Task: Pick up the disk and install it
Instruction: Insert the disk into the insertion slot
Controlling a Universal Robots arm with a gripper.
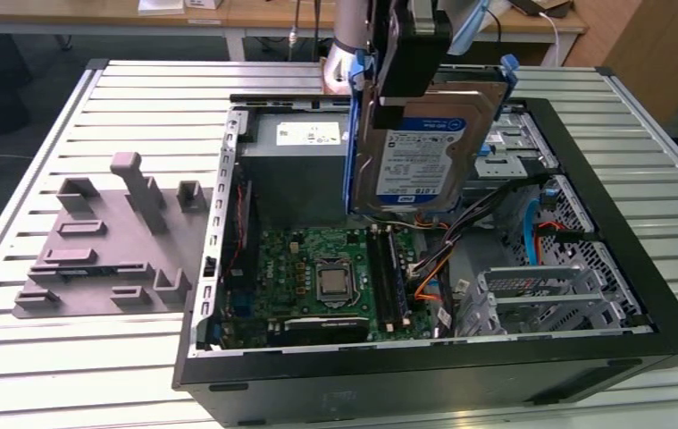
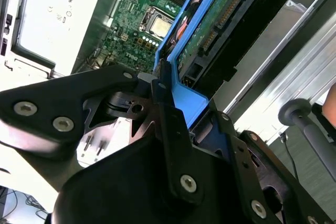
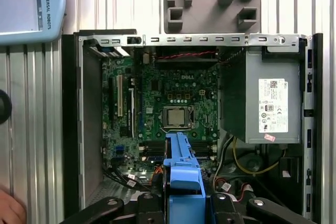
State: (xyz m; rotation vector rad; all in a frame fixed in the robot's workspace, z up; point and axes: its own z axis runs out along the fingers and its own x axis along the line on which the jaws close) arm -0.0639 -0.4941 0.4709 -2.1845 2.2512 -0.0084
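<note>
Nearest you in the exterior view is the black wall of the case (image 1: 434, 375), lying open on the slatted table (image 1: 29, 375). Above it the gripper (image 1: 416, 85) holds the disk (image 1: 422, 152) upright by its top edge, label facing you, blue frame (image 1: 355, 134) down the side. The disk hangs over the far half of the case, in front of the power supply (image 1: 297, 143) and above the motherboard (image 1: 327, 277), clear of both as far as you can judge. The drive cage (image 1: 541, 295) sits on the exterior view's right, and a grey fixture (image 1: 113, 250) lies on the table at the left. In the second wrist view you see the fingers (image 2: 164, 85) clenched on the blue frame, with the disk's circuit side running away from them toward the board below. In the first wrist view you look straight down: the blue frame sits between the jaws, edge-on, with the open case spread beneath it. Judging from this, your pick-up is done: the disk is off the table and firmly gripped. The install is not: the disk is in the air, touching no bay or cage, so seating it remains.
</note>
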